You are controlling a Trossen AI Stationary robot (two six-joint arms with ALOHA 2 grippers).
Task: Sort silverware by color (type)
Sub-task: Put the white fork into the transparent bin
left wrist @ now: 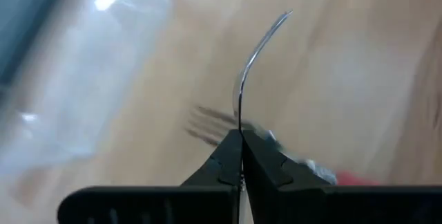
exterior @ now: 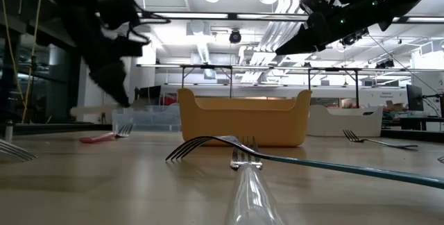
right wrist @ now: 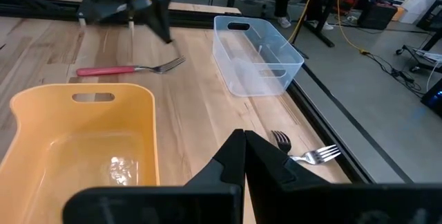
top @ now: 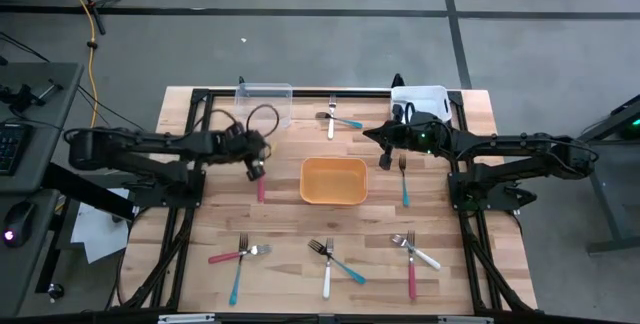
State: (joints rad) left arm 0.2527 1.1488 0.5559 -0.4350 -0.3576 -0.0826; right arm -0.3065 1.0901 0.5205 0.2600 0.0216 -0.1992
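Observation:
My left gripper (top: 255,168) hovers left of the orange bin (top: 334,181), shut on a fork whose curved metal head (left wrist: 257,48) sticks out past the fingers; its handle is hidden. Below it a red-handled fork (top: 261,188) lies flat on the table. My right gripper (top: 384,158) is shut and holds nothing, in the air beyond the bin's far right corner. A teal-handled fork (top: 404,182) lies on the table beside it. Two more forks (top: 336,118) lie crossed near the far edge. Three crossed pairs (top: 330,258) lie along the near edge. My left gripper pinches the fork between its two fingers at the thin neck (left wrist: 239,119) just behind the tines. The fork shows edge-on, its head curving away beyond the fingertips. It is lifted clear of the table, above the red-handled fork (left wrist: 207,124).
A clear bin (top: 263,98) and a white bin (top: 420,99) stand at the far edge; the orange bin (right wrist: 83,148) sits mid-table, empty. Bare wood lies between the bin and the near forks. Black frame rails run along the table's edges.

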